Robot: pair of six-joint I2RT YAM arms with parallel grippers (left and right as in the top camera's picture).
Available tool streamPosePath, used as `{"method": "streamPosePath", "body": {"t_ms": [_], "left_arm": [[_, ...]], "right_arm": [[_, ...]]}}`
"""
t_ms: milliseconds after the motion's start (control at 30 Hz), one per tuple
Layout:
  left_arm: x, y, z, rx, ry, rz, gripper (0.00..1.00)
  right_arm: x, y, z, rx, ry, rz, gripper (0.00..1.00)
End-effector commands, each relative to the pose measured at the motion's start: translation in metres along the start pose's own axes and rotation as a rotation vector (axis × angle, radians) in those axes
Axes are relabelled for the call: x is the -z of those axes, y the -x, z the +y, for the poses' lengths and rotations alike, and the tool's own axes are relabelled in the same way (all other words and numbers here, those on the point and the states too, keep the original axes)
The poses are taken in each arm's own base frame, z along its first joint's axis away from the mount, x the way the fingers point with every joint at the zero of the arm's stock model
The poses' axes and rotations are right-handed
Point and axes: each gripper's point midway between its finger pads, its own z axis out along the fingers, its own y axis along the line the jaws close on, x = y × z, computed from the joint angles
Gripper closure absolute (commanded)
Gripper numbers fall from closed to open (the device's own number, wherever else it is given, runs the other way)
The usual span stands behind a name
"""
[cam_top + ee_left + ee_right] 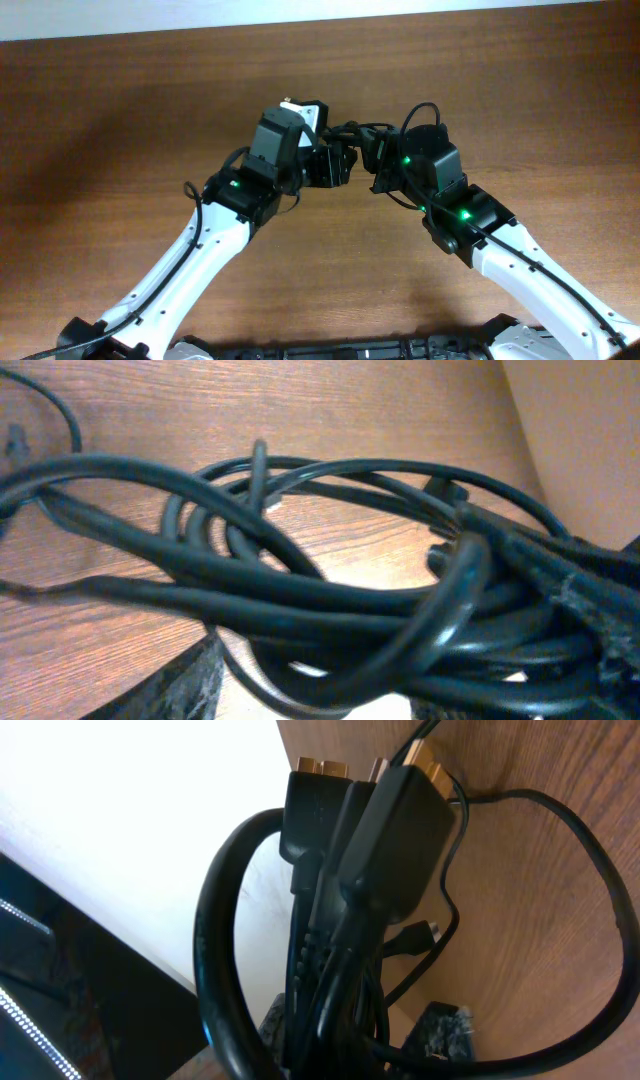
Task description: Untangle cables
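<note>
The cables (pixel 356 130) are a tangled black bundle at the middle of the table, between my two grippers. In the left wrist view the cables (pixel 330 600) fill the frame in overlapping loops. My left gripper (pixel 320 700) has its jaws apart around the bundle, and pale table shows between one finger (pixel 185 685) and the cords. My right gripper (pixel 365 1040) is shut on the cables (pixel 340 970), which rise from its jaws. Gold-tipped plugs (pixel 320 767) stick up at the bundle's top. In the overhead view my left gripper (pixel 328 165) and right gripper (pixel 378 165) nearly meet.
The brown wooden table (pixel 120 120) stretches to both sides, and its far edge (pixel 400 12) meets a white wall. A thin cord loop (pixel 600 900) hangs above the wood at the right. A loose cord end (pixel 50 410) trails off at the upper left.
</note>
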Motion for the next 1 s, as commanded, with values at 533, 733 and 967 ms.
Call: {"method": "streamPosePath", "body": {"t_ms": [533, 733, 967], "left_arm": [[0.068, -0.062, 0.068, -0.323, 0.425, 0.245, 0.95], [0.117, 0.019, 0.128, 0.143, 0.644, -0.167, 0.01], [0.122, 0.016, 0.017, -0.522, -0.196, -0.065, 0.1]], "right_arm": [[0.011, 0.074, 0.047, 0.432, 0.066, -0.153, 0.96], [0.042, -0.042, -0.009, 1.511, 0.276, 0.646, 0.96], [0.072, -0.068, -0.028, 1.614, 0.44, 0.904, 0.96]]}}
